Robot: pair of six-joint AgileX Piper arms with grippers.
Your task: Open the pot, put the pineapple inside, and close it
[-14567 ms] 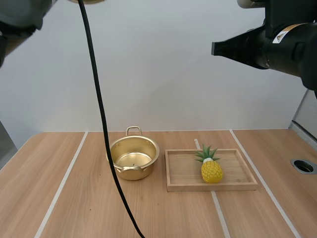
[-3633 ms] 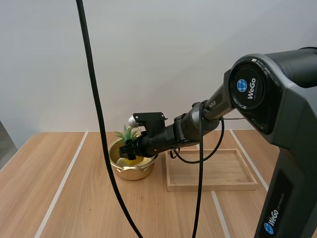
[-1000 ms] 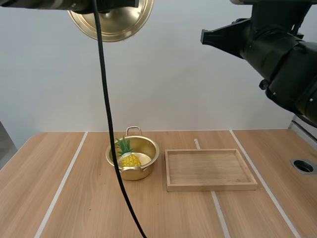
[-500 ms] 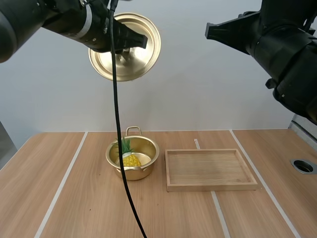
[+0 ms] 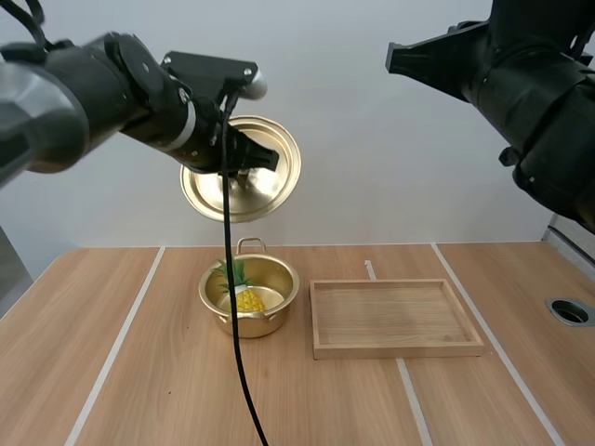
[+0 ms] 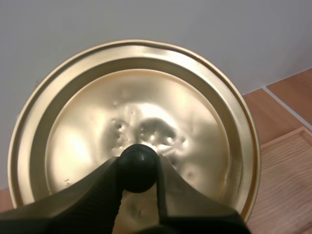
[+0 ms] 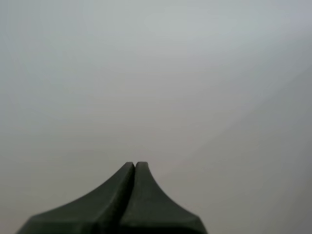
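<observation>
A gold pot (image 5: 249, 295) stands uncovered on the table with the yellow pineapple (image 5: 244, 296) lying inside it, green leaves toward the pot's left rim. My left gripper (image 5: 249, 160) hangs well above the pot, shut on the black knob (image 6: 137, 168) of the gold lid (image 5: 241, 169), which is tilted with its face toward the camera. In the left wrist view both fingers pinch the knob against the lid (image 6: 136, 126). My right gripper (image 7: 135, 166) is raised high, its fingers pressed together as one dark wedge on nothing.
A wooden tray (image 5: 395, 319) lies bare just right of the pot. A round grommet hole (image 5: 569, 311) sits in the table at the far right edge. My right arm (image 5: 521, 84) looms over the upper right of the scene.
My left arm has brought the lid down from high up and to the left toward a spot over the pot. The pineapple, pot and right arm stay as they were.
</observation>
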